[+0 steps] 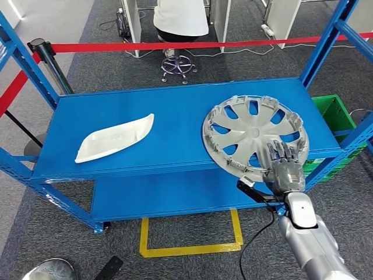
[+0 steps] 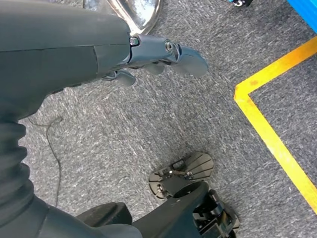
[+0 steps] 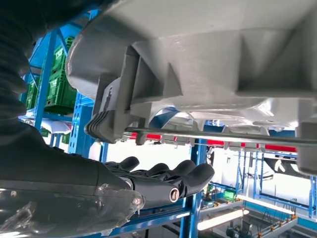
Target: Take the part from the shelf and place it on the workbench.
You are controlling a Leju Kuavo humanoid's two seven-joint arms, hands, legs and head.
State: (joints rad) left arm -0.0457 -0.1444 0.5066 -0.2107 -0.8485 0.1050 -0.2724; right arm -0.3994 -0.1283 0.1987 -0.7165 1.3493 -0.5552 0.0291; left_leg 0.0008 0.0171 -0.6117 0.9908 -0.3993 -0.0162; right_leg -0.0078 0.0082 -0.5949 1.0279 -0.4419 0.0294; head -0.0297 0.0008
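Head view | right robot hand open, fingers over hubcap with a gap between | left robot hand loosely spread, empty

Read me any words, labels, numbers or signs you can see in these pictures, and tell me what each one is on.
None can be read: no lettering shows on the silver hubcap, the white part, the blue shelf, the green crates or the right hand.

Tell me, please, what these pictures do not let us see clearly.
- Head view: the right hand lies over the wheel cover, so part of the cover is hidden.
- Right wrist view: the wheel cover is cut off by the edges.
- Head view: the person is cut off at the top.
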